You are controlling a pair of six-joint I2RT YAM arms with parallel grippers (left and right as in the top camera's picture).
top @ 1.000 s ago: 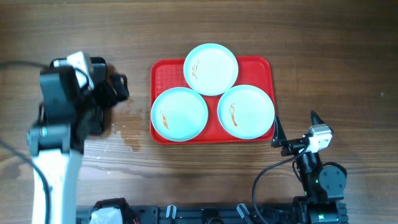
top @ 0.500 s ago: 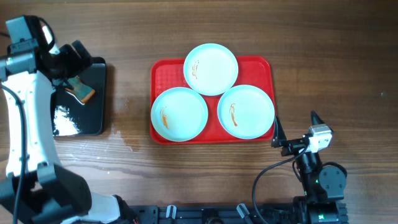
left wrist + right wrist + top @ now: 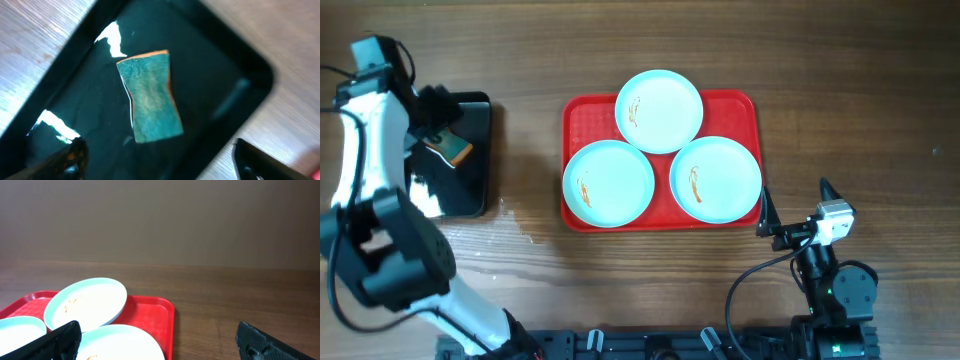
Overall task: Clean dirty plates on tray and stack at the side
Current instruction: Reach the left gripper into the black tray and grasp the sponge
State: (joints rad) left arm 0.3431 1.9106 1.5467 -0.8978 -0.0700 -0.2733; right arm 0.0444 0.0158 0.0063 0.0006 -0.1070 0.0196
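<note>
plates [image 3: 659, 111] lie smeared on the red tray [image 3: 582, 115].

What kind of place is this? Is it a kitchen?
Probably a robot practice spot, not a real kitchen: two robot arms stand at a wooden table with dirty plates on a red tray and a sponge nearby.

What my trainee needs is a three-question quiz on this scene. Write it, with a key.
1. True or false: all three round pale mint-white plates lie on the large red rectangular plastic tray.
2. The green-and-orange rectangular sponge lies on: A) the small glossy black tray; B) the red tray; C) a plate.
3. How many plates show orange-red smears?
Key: 1 true; 2 A; 3 three.
</note>
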